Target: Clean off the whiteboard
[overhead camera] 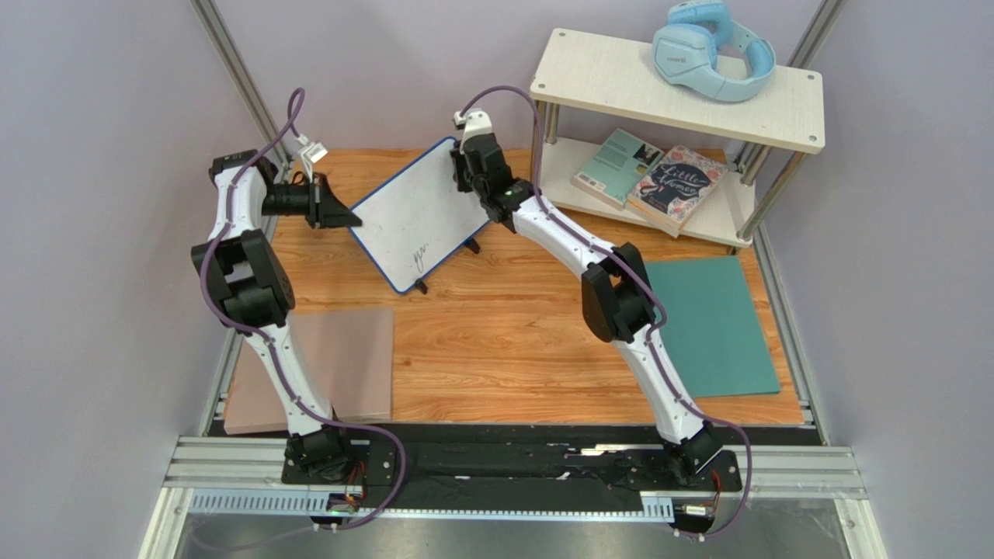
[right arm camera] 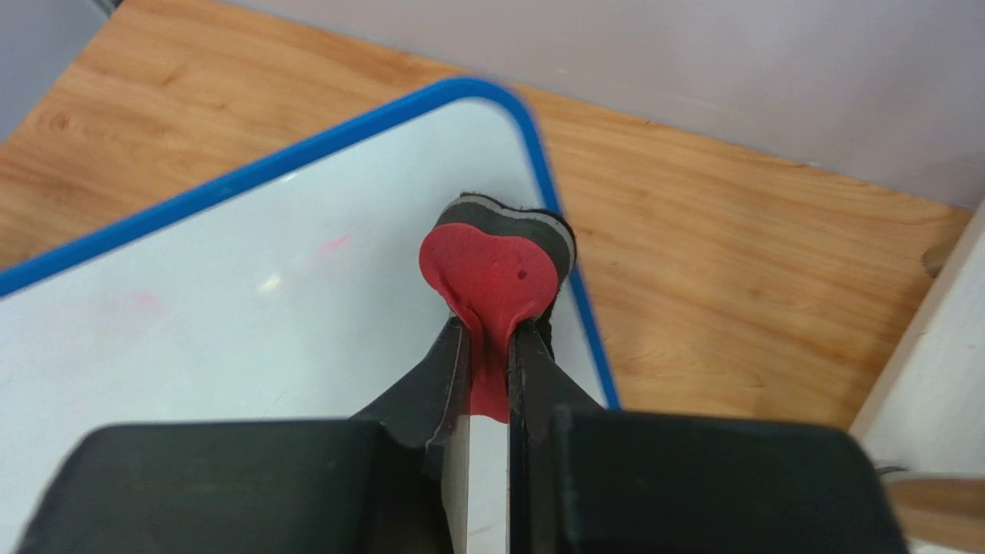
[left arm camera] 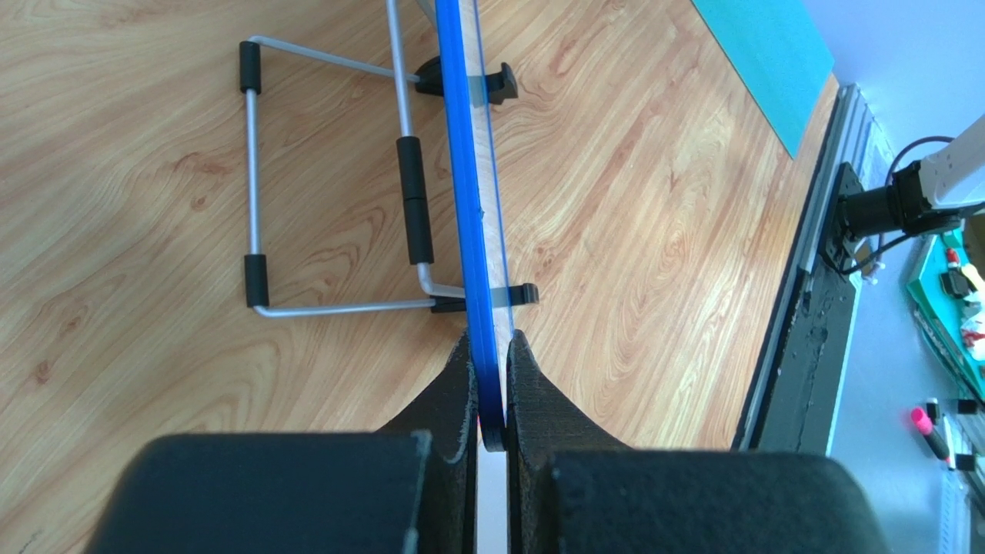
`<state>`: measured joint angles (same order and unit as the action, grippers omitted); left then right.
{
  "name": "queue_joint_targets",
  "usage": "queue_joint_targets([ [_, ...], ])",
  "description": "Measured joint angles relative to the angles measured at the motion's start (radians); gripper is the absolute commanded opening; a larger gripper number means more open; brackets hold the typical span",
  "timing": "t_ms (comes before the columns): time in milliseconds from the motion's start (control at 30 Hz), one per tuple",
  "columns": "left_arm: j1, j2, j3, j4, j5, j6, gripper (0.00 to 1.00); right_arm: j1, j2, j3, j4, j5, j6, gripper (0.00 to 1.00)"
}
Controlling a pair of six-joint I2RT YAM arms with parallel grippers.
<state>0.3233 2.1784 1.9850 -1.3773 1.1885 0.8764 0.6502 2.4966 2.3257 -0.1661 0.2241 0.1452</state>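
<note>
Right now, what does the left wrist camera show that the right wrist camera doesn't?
Only the left wrist view shows the whiteboard edge-on, its blue frame clamped in the left gripper, the wire stand behind it, and a teal mat. Only the right wrist view shows the board's white face, with the right gripper pinching a red eraser near its corner. Both show the whiteboard and the wooden table.

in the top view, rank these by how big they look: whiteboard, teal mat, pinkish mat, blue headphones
1. pinkish mat and teal mat: too alike to rank
2. whiteboard, standing tilted, so it looks foreshortened
3. blue headphones, smallest
</note>
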Motion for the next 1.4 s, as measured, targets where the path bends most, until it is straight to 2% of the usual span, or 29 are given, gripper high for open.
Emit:
queue_joint_targets([
  [400, 0.002, 0.0, 0.0, -0.002, -0.005, -0.015, 0.0, 0.115, -0.05, -0.134, 0.014, 0.006, -0.047, 0.0],
  [633, 0.006, 0.0, 0.0, -0.002, -0.015, -0.015, 0.0, 0.161, -0.056, -0.136, 0.001, -0.021, -0.056, 0.0],
  [1100, -0.002, -0.002, 0.0, 0.013, -0.006, 0.026, 0.0, 0.301, -0.062, -0.143, -0.021, -0.197, -0.031, 0.0],
  [1400, -0.014, -0.01, 0.0, 0.018, -0.003, 0.05, 0.0, 0.327, -0.02, -0.075, -0.062, -0.169, -0.009, 0.0],
])
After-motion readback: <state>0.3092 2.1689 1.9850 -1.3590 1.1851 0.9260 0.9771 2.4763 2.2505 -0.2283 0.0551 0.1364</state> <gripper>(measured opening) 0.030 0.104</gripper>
